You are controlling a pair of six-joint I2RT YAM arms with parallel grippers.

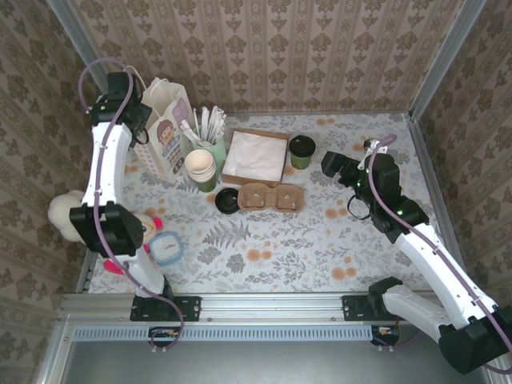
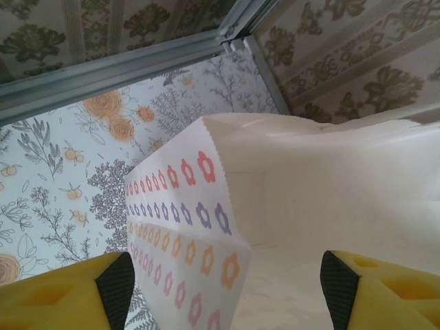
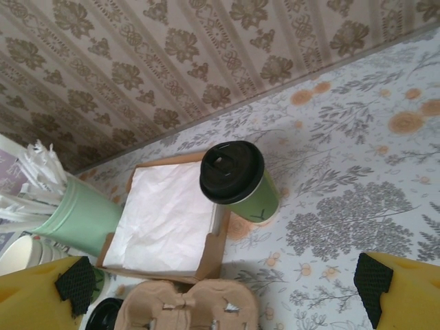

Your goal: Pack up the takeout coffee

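Takeout coffee (image 3: 237, 180): upright, long axis vertical, straight ahead of the right gripper (image 3: 223, 292), centred on its gap, well apart.
Right jaws: spread wide, empty.
Left gripper (image 2: 227, 289): jaws parted astride the paper bag (image 2: 309, 206) rim, not pinching.
Nearer arm: right.

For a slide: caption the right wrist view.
Open right fingers face the lidded green takeout coffee beside a napkin tray, cardboard carrier nearest.

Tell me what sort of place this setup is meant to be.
Likely a mock café takeout counter inside a robot test cell: a lidded takeout coffee, a cardboard cup carrier and a printed paper bag sit on a patterned table boxed in by wallpapered walls.
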